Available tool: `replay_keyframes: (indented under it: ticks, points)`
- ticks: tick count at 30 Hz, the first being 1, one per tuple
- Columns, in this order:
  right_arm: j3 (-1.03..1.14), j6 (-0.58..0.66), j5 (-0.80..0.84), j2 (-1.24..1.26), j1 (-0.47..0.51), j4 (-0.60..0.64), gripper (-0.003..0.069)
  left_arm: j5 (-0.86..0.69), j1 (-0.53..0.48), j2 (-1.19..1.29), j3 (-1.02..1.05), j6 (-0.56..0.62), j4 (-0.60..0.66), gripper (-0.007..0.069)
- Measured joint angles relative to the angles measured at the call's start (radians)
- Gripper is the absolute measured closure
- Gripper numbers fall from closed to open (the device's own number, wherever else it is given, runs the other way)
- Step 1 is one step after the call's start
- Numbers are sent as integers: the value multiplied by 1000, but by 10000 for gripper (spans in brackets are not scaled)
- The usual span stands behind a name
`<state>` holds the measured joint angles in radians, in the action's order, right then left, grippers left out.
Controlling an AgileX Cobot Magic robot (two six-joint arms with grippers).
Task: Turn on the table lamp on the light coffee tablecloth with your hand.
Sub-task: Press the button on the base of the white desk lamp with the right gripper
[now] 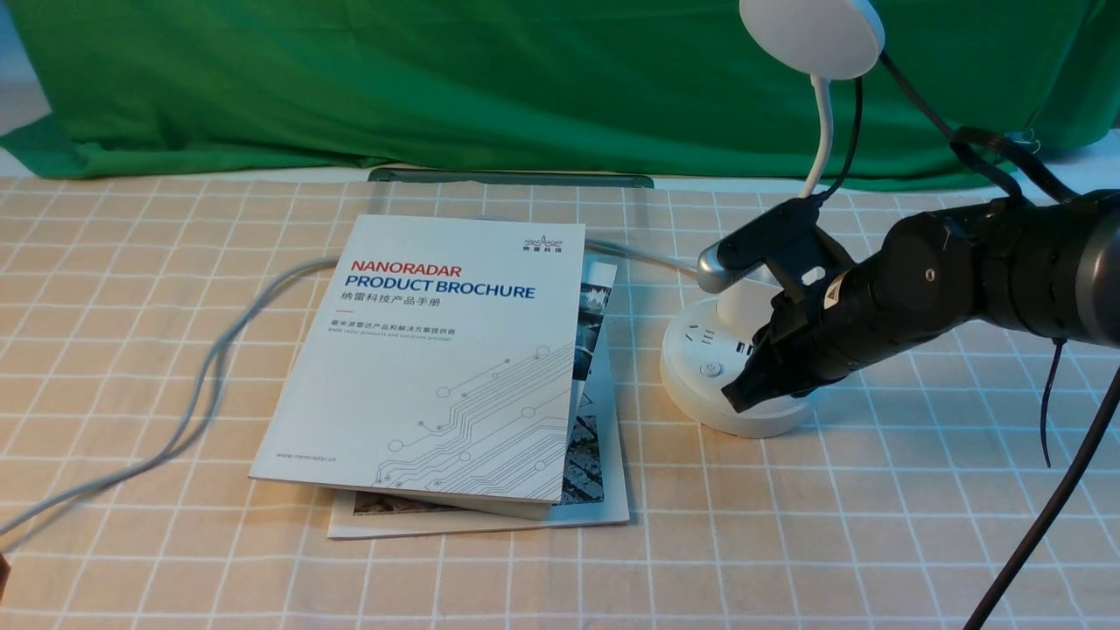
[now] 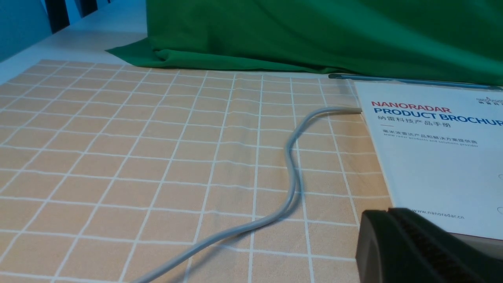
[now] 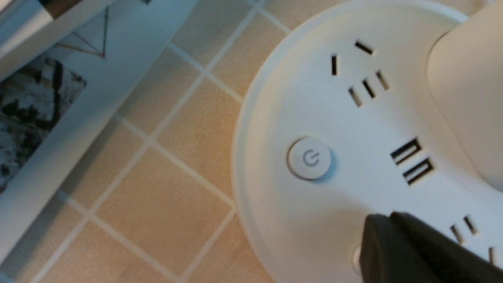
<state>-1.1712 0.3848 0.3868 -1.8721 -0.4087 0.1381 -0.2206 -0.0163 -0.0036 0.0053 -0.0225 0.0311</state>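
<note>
The white table lamp stands on the light coffee tablecloth (image 1: 875,499) at the right, with its disc head (image 1: 811,35) up high on a thin neck and its round puck base (image 1: 691,394) below. My right gripper (image 1: 737,398) is shut, and its tip rests over the near part of the base. In the right wrist view the shut tip (image 3: 379,221) half covers a small round button at the base's rim. The power button (image 3: 310,158) lies bare beside it. My left gripper (image 2: 377,214) is shut and empty, off to the left front, away from the brochures.
Two stacked brochures (image 1: 455,350) lie mid-table, left of the lamp base. A grey cable (image 1: 210,367) runs from under them to the left front. Green cloth (image 1: 437,79) hangs at the back. Black cables (image 1: 1041,516) hang off my right arm.
</note>
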Motion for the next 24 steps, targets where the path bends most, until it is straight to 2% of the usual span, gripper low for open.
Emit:
replay_keyframes:
  ticks: [24]
  points:
    - [-16, 0, 0, -34, 2, 3, 602, 0, 0, 0, 0, 0, 0, 603]
